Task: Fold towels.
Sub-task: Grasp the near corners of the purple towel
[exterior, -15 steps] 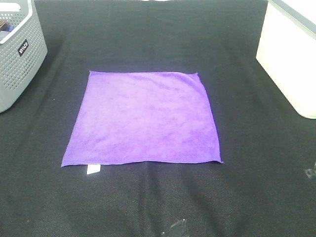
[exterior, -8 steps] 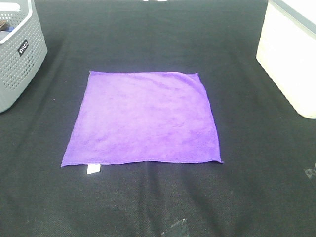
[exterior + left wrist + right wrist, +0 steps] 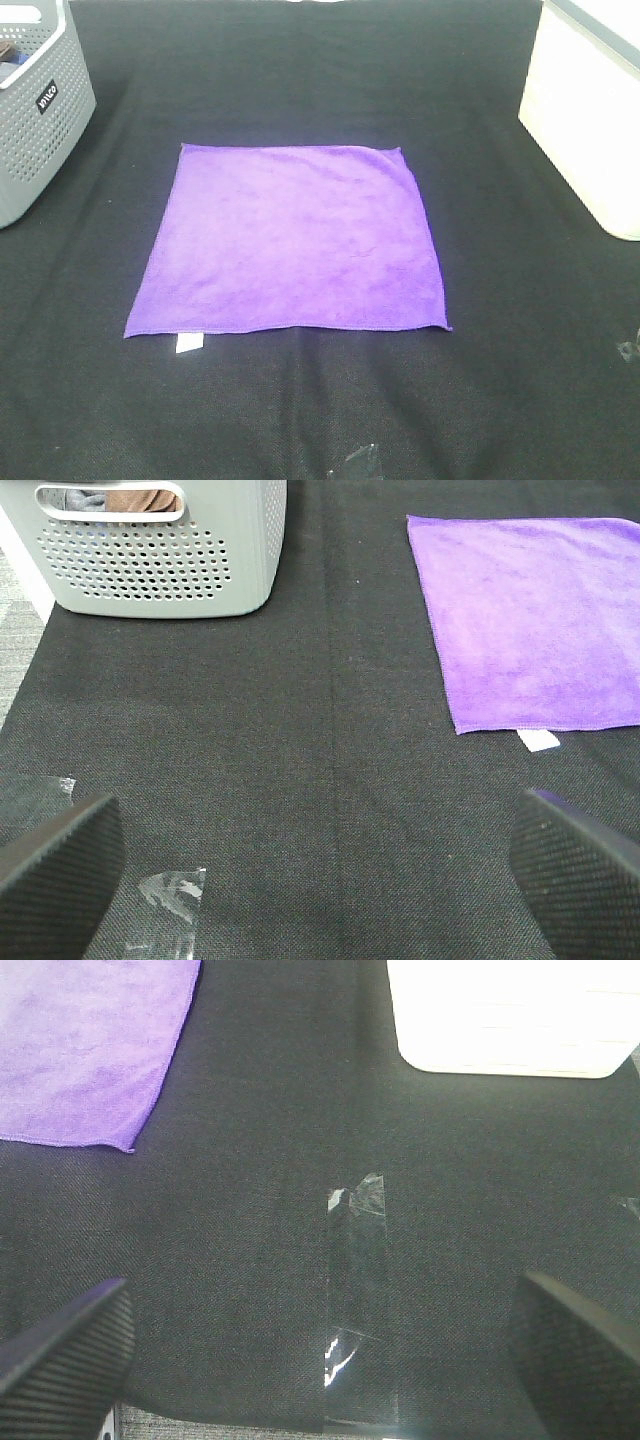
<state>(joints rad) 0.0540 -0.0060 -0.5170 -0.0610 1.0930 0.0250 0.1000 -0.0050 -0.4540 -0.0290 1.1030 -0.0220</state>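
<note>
A bright purple towel [image 3: 290, 240] lies spread flat in the middle of the black table, with a small white tag [image 3: 189, 343] poking out at its near left corner. The left wrist view shows the towel [image 3: 535, 620] and tag [image 3: 538, 741] beyond my left gripper [image 3: 320, 865], which is open and empty above bare table. My right gripper [image 3: 320, 1350] is also open and empty over bare table, a corner of the towel [image 3: 90, 1050] lying well off to one side. Neither gripper shows in the high view.
A grey perforated basket [image 3: 35, 110] stands at the far left edge, with cloth inside it in the left wrist view [image 3: 165, 550]. A white bin [image 3: 590, 110] stands at the far right. Clear tape strips [image 3: 355, 1280] stick to the black cloth near the front edge.
</note>
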